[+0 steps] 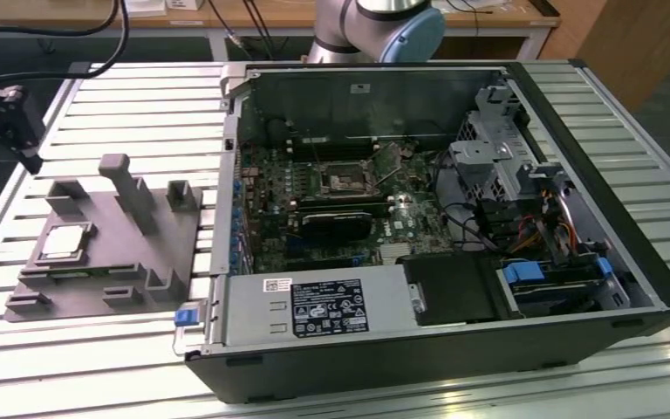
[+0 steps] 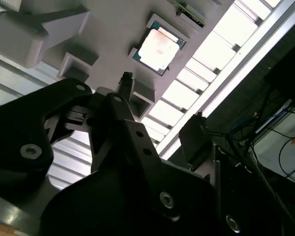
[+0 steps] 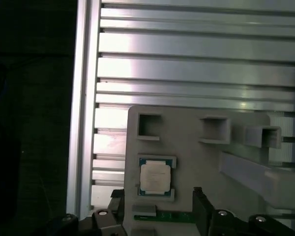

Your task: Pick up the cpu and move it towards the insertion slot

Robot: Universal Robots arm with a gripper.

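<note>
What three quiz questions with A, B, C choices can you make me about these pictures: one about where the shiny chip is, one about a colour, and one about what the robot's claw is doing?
1. Where is the cpu?
A on a chair
B on the plastic fixture
C on the floor

2. What colour is that fixture?
A grey
B red
C blue

3. What is the gripper doing?
A squeezing the cpu
B squeezing a cable
C open, holding nothing

Answers:
1 B: the first wrist view shows the cpu lying flat in a recess of the fixture.
2 A: the fixture looks grey in the exterior view.
3 C: in both wrist views its fingers stand apart and clear of the cpu.
</note>
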